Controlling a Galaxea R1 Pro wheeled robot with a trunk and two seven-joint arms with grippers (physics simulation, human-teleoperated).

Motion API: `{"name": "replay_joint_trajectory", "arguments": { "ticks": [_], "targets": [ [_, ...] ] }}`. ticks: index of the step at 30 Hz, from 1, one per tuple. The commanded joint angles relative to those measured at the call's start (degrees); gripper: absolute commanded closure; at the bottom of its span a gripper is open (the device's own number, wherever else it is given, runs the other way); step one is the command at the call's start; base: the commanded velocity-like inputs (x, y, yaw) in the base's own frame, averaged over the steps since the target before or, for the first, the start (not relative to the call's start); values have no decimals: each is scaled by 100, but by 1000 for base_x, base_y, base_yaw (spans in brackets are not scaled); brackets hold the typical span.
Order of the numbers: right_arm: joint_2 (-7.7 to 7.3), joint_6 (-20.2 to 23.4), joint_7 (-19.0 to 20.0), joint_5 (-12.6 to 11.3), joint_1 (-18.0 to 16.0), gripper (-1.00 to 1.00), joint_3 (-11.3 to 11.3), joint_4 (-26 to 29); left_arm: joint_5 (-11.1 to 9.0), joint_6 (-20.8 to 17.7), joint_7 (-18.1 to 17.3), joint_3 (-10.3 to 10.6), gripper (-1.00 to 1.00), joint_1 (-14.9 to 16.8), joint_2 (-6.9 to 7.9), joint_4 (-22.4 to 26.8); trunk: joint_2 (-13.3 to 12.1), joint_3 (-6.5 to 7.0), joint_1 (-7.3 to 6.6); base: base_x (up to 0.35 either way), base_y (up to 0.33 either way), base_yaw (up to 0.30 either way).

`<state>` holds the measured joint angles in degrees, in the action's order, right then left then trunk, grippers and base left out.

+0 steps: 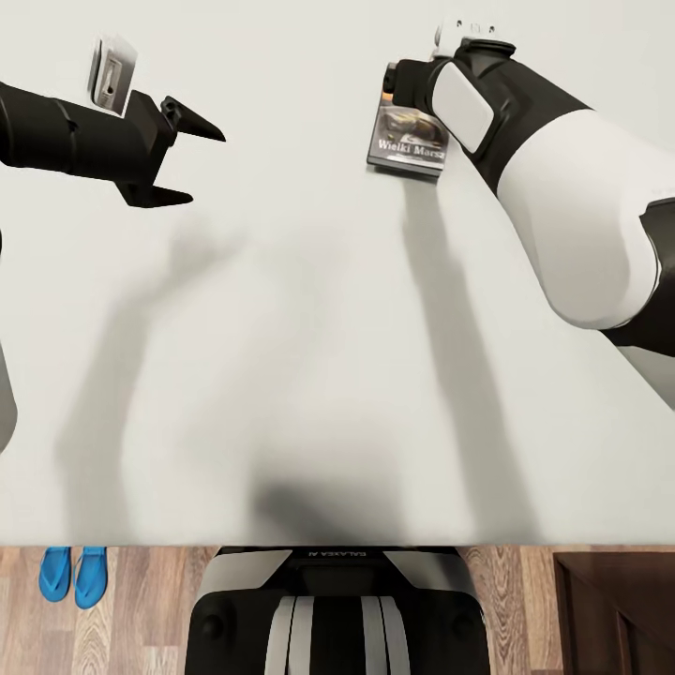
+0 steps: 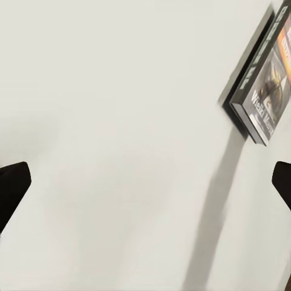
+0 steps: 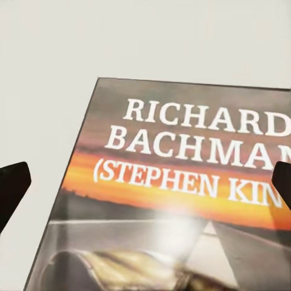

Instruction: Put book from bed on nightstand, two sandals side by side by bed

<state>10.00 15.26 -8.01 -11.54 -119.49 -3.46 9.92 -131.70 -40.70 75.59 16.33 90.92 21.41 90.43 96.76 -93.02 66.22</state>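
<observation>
The book (image 1: 409, 141) lies flat on the bed (image 1: 309, 356), far from the robot's side of the mattress, and the right hand (image 3: 145, 182) hangs directly above its upper part. In the right wrist view the two fingertips stand wide apart, one on each side of the cover, holding nothing. The book's long axis runs away from the robot, so the fingers seem to span its short width. The right arm is clearly nearer. The left hand (image 1: 187, 161) is also spread apart and empty, well to the left of the book. Nothing stands between the hand and the book. The two sandals (image 1: 73, 574) lie side by side on the floor (image 1: 141, 609) beside the bed, and a dark wooden nightstand (image 1: 614, 614) shows at the lower right.
</observation>
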Motion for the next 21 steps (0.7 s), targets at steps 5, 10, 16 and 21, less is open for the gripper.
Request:
{"name": "replay_joint_trajectory", "arguments": {
  "ticks": [5,10,16,21],
  "targets": [
    [0,30,-34,-46,3,-100,-38,10,-22,-58,35,1,-100,5,1,1,1,-2,0,20,5,0],
    [0,29,-34,-43,4,-100,-39,10,-22,-59,35,11,-100,5,3,6,1,-2,0,94,1,0],
    [0,29,-34,-42,5,-100,-40,10,-22,-60,34,12,-100,5,4,15,1,-2,0,60,0,0],
    [0,29,-34,-40,5,-100,-41,9,-22,-60,34,11,-100,5,2,17,1,-2,0,23,0,0]
  ]
}}
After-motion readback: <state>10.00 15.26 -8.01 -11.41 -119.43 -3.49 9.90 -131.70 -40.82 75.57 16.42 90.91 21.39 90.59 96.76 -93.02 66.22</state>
